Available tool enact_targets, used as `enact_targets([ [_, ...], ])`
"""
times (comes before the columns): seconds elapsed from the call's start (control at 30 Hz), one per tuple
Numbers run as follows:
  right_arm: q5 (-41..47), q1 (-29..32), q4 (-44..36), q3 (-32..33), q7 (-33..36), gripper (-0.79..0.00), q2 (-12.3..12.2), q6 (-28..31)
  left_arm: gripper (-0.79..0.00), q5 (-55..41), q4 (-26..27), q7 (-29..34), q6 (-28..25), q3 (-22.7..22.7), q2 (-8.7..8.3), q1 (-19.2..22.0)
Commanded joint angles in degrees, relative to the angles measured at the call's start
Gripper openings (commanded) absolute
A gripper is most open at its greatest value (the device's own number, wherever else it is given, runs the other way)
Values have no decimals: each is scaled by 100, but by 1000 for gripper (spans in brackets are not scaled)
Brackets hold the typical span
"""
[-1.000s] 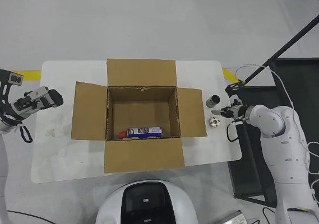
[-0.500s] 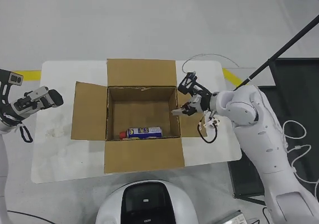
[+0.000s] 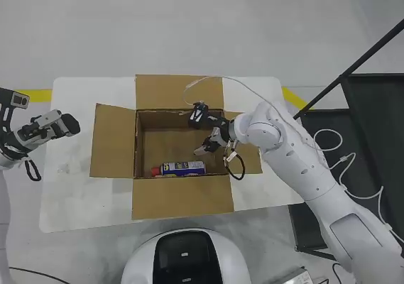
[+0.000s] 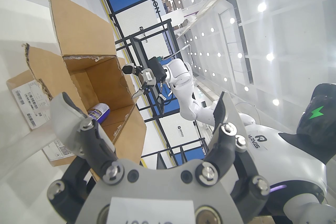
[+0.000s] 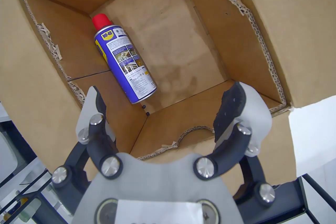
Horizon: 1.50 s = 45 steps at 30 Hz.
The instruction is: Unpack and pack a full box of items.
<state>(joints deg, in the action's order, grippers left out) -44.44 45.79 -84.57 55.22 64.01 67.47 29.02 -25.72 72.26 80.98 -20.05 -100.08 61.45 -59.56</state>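
One arm is nearer: the right gripper (image 5: 164, 93), jaws wide and empty, hangs over the box (image 5: 236, 12). Below it the spray can (image 5: 123, 62) lies flat along the robot-side wall, cap leftward. The left gripper (image 3: 61, 125), also spread, sits well apart.

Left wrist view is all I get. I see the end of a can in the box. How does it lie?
Observer: The spray can lies on its side along the wall of the box nearest the robot.
Operator: Capped?
Observer: Yes. It has a red cap, pointing to the robot's left.
Operator: Is the right gripper above it?
Observer: No. The right gripper is over the box's right side, farther from the robot than the can.
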Motion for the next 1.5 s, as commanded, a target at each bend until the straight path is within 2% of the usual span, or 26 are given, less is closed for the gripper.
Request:
enact_targets([
  [0.0, 1, 0, 0, 0, 0, 0, 0, 0, 0, 0, 0, 0, 0, 0, 0, 0],
  [0.17, -50, 41, 17, -32, -110, 0, 3, -22, 0, 0, 0, 0, 0, 0, 0, 0],
  [0.27, -159, -107, 29, -353, -138, 0, 67, 138, 0, 0, 0, 0, 0, 0, 0, 0],
  [0.33, -159, -310, 181, -608, -239, 0, 158, 46, 0, 0, 0, 0, 0, 0, 0, 0],
  [0.57, -204, -1161, 1162, -1808, -296, 0, 654, -180, 0, 0, 0, 0, 0, 0, 0, 0],
  [0.8, -124, -1690, 2197, -2619, -275, 0, 1141, -66, 0, 0, 0, 0, 0, 0, 0, 0],
  [1.17, -199, -2018, 3548, -3249, -695, 0, 1774, -2, 0, 0, 0, 0, 0, 0, 0, 0],
  [1.47, -169, -2196, 4517, -3523, -957, 0, 2254, 211, 0, 0, 0, 0, 0, 0, 0, 0],
])
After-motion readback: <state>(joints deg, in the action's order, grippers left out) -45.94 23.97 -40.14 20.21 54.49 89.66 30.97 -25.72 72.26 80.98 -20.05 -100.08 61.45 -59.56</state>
